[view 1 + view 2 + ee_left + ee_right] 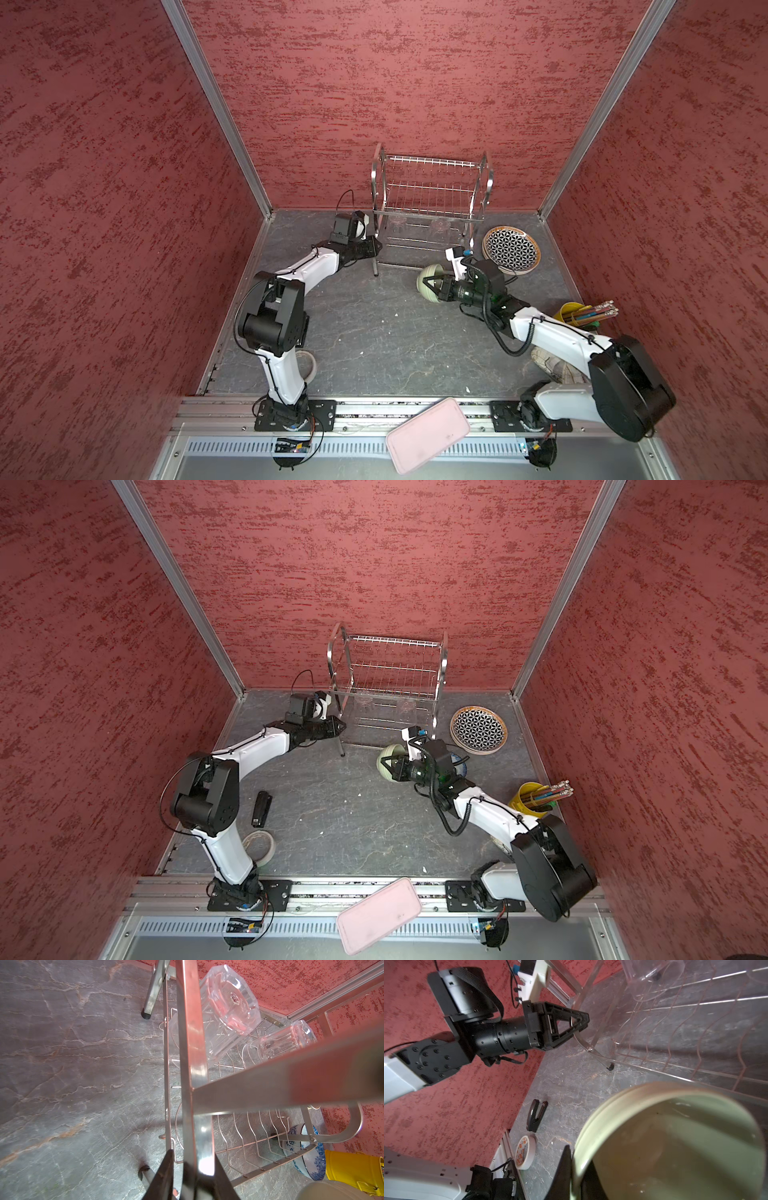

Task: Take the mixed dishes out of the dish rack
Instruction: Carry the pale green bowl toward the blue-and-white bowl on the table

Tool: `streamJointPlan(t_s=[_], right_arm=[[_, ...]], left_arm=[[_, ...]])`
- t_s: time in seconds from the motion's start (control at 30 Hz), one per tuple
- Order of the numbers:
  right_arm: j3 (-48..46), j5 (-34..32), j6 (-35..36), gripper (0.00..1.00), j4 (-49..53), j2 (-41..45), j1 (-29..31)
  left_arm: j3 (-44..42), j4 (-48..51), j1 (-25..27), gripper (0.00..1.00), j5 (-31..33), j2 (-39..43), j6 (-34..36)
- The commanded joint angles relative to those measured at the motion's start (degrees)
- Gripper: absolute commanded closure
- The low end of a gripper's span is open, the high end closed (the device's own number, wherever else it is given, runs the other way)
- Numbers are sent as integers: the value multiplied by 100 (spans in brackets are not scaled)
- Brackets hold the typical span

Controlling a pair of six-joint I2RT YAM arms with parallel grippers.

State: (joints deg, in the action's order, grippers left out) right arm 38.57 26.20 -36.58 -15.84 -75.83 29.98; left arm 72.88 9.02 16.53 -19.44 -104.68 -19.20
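Note:
The steel dish rack (432,195) (386,675) stands at the back of the table. Two clear cups (228,1007) (286,1041) sit upside down on its lower tier. My left gripper (376,245) (193,1157) is part open around the rack's left side frame. My right gripper (428,284) (576,1159) is shut on the rim of the pale green bowl (432,269) (675,1136), which is tilted in front of the rack's middle. The black-and-white plate (511,249) lies on top of a stack right of the rack. The blue-floral bowl (309,1159) sits behind my right wrist.
A yellow cup of sticks (582,316) stands at the right wall. A pink tray (428,432) lies across the front rail. A black stapler (262,808) and a tape roll (259,845) lie by the left arm's base.

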Motion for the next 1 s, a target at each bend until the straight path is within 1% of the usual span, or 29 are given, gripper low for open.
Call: streamJointPlan(t_s=[0.0, 0.13, 0.27, 0.47, 0.7, 0.97], right_arm=[[432, -516, 550, 100, 611, 250, 150], [485, -627, 693, 100, 937, 293, 219], [605, -900, 884, 100, 1417, 413, 271], [905, -1669, 1208, 100, 2366, 520, 298], [1031, -2305, 1355, 100, 2955, 683, 294], [1351, -3190, 1494, 100, 3862, 604, 280]], left_arm=[[130, -20, 25, 72, -33, 113, 47], [152, -31, 25, 72, -47, 101, 48], [140, -31, 25, 72, -42, 118, 52], [121, -24, 25, 73, -42, 124, 50], [105, -23, 33, 73, -28, 150, 48], [104, -23, 43, 73, -9, 141, 48]])
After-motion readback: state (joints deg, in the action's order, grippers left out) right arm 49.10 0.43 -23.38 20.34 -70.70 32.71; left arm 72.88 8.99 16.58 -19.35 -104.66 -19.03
